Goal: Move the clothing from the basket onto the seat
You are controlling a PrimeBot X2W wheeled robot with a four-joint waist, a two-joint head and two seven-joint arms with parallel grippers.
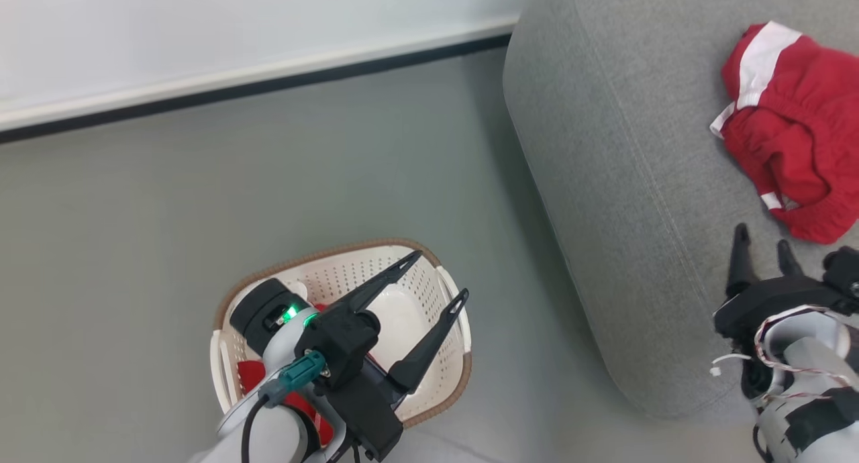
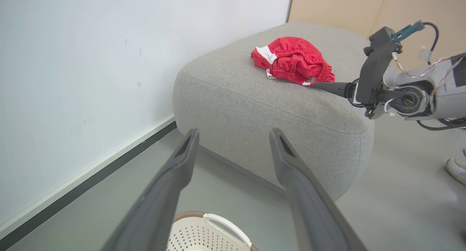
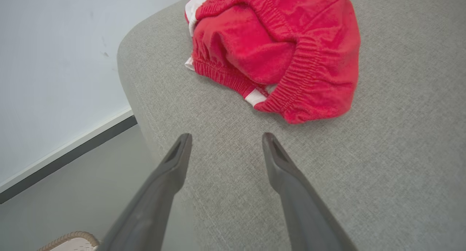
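A bunched red garment with white trim (image 1: 792, 127) lies on the light grey seat (image 1: 624, 181), seen too in the left wrist view (image 2: 293, 60) and the right wrist view (image 3: 276, 51). My right gripper (image 1: 762, 238) hovers open just short of it over the seat (image 3: 364, 178), nothing between its fingers (image 3: 178, 160). The cream basket with brown rim (image 1: 429, 275) stands on the floor at lower left. My left gripper (image 1: 439, 275) hangs open and empty above it. A bit of red cloth (image 1: 251, 376) shows inside the basket, mostly hidden behind my left arm.
Grey floor (image 1: 201, 201) separates the basket from the seat. A white wall with a dark baseboard (image 1: 255, 80) runs along the back. A shoe (image 2: 457, 171) rests on the floor at the right of the left wrist view.
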